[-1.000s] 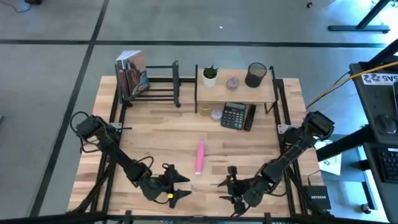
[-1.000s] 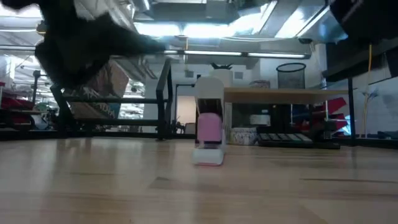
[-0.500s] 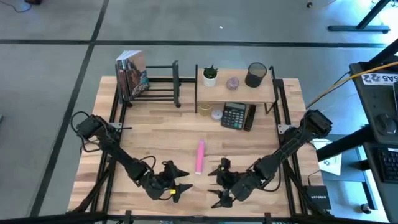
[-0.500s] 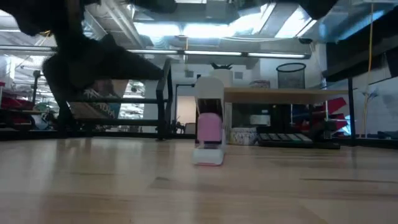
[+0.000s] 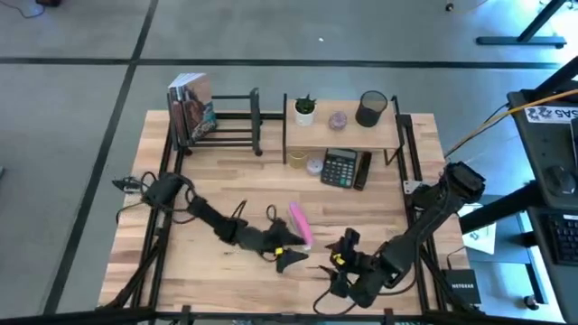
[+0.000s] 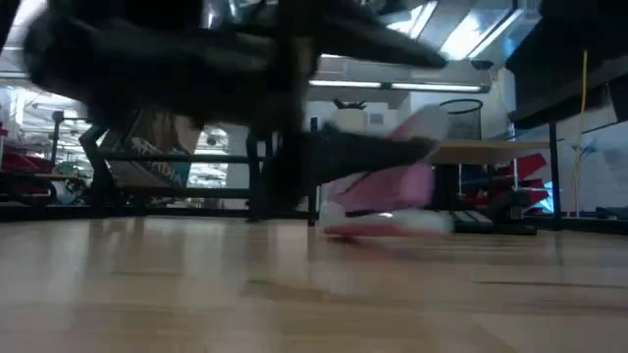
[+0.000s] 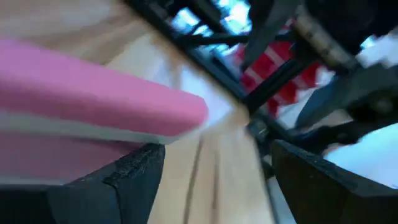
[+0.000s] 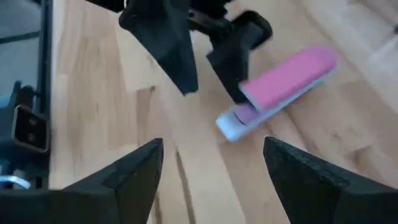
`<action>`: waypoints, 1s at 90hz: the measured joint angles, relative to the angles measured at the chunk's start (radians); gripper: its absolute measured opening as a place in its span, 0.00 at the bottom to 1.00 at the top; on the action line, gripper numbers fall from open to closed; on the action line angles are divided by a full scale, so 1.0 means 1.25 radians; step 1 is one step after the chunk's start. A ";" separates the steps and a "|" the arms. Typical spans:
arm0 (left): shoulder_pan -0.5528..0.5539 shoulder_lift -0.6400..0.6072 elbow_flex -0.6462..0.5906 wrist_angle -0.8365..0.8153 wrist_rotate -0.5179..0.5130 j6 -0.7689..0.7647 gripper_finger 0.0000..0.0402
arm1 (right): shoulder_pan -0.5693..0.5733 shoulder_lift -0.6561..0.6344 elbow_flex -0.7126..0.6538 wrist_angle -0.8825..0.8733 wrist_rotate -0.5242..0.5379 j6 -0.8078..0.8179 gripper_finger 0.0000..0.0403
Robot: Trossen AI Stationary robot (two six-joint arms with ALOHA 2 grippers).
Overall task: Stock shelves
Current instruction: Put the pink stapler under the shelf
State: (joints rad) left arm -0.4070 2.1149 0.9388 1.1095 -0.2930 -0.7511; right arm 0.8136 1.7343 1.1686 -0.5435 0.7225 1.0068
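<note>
Near the front middle of the surface (image 5: 226,194): a pink stapler (image 5: 301,224) lies flat on the wood.
Stapler's long axis: slanted in the high view, one end toward the back left, the other toward the front right.
Left hand (image 5: 282,248): reached in to the stapler's front end, fingers spread wide, both on the left and front side of that end in the high view; whether a finger touches the pink body I cannot tell.
Right hand (image 5: 336,271): near the front edge, just right of the stapler and apart from it, fingers spread, nothing between them.
Wooden shelf (image 5: 343,134): at the back, right of centre; its top board carries a small potted plant (image 5: 305,109), a small purple thing (image 5: 338,118) and a black mesh cup (image 5: 370,107); a calculator (image 5: 340,168) lies underneath.
Black rack (image 5: 230,126): back left, beside the wooden shelf, with books (image 5: 191,106) standing at its left end.
</note>
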 joint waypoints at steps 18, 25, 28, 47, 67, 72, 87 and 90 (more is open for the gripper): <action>-0.021 -0.001 0.053 0.000 0.052 0.073 0.69 | 0.002 0.029 -0.088 0.060 0.030 0.135 0.64; -0.044 -0.012 0.062 0.001 0.052 0.088 0.69 | -0.002 0.048 -0.103 0.078 0.033 0.178 0.64; -0.054 -0.014 0.067 0.007 0.050 0.091 0.69 | -0.002 0.060 -0.104 0.078 0.035 0.182 0.64; -0.129 -0.024 0.072 0.002 -0.008 0.124 0.69 | -0.002 0.148 -0.104 0.110 0.108 0.173 0.64; -0.161 -0.024 0.072 -0.009 -0.082 0.127 0.69 | -0.014 0.248 -0.104 0.121 0.138 0.267 0.64; -0.169 -0.025 0.072 -0.025 -0.110 0.107 0.69 | -0.014 0.268 -0.103 0.136 0.161 0.278 0.64; -0.214 -0.025 0.072 -0.065 -0.185 0.058 0.69 | -0.021 0.309 -0.101 0.178 0.230 0.292 0.64; -0.224 -0.025 0.072 -0.071 -0.206 0.054 0.69 | -0.024 0.310 -0.101 0.178 0.232 0.294 0.64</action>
State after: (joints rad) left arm -0.6876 2.0834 1.0286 1.0210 -0.5511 -0.6834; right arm 0.7842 2.1220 1.0424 -0.3212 1.0122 1.3748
